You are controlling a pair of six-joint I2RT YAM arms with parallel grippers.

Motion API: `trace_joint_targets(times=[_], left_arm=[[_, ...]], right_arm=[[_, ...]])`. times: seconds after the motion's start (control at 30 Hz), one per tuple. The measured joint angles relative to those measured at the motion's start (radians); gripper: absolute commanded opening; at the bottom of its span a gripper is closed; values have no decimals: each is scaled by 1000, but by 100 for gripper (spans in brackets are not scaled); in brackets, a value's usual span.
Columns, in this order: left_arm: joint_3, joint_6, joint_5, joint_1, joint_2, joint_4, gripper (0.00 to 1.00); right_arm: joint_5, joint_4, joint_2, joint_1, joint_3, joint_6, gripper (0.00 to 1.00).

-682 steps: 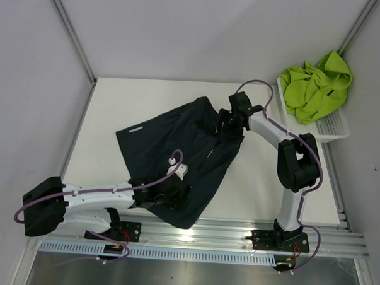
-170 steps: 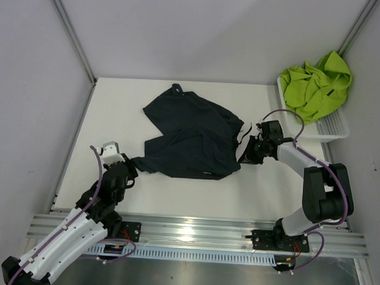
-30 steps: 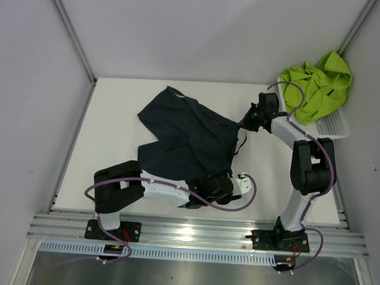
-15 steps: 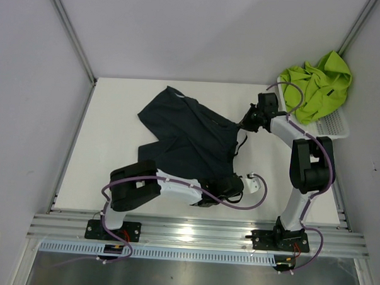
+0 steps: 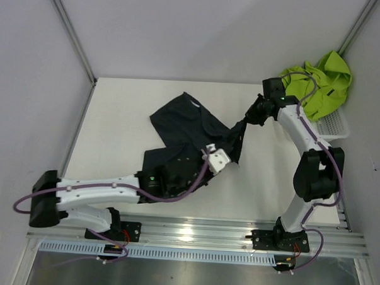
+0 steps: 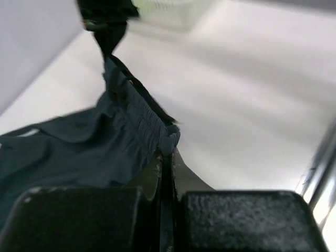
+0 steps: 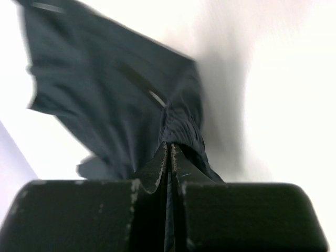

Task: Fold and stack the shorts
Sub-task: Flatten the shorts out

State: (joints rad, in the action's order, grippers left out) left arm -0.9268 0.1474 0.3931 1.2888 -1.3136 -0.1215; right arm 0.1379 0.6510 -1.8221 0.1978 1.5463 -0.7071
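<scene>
My left hand point(image 6: 167, 156) clamped on one waistband point(image 6: 137, 113) end of dark shorts point(image 5: 184, 126); right hand point(image 7: 169, 149) clamped on other end, nearer basket point(image 5: 334, 128). Waistband taut between us; fabric trails away from basket.

no legible text, labels or numbers anywhere in view

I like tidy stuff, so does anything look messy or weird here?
The lime green shorts lie crumpled in the white basket, spilling over its rim. The dark shorts are rumpled and askew on the table, with their waistband pinched at two spots by the left gripper and right gripper, stretched between them.
</scene>
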Motion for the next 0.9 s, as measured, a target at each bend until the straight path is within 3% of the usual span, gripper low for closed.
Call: trace_joint_targets(times=[0.27,0.6,0.7,0.9], left_arm=[[-61,-18,-41,10,366,205,0],[-321,-20,-36,15,560,427,0],[-366,-27,-12,16,560,490,0],[-470,-23,0,16,492,618,0]], right_arm=[[-27,205,330,-3,156,-130,0],[64,277,599,-44,265,-169,0],[115,252,624,-45,204,-126,0],[262,122,648,-51,-142,-49,0]])
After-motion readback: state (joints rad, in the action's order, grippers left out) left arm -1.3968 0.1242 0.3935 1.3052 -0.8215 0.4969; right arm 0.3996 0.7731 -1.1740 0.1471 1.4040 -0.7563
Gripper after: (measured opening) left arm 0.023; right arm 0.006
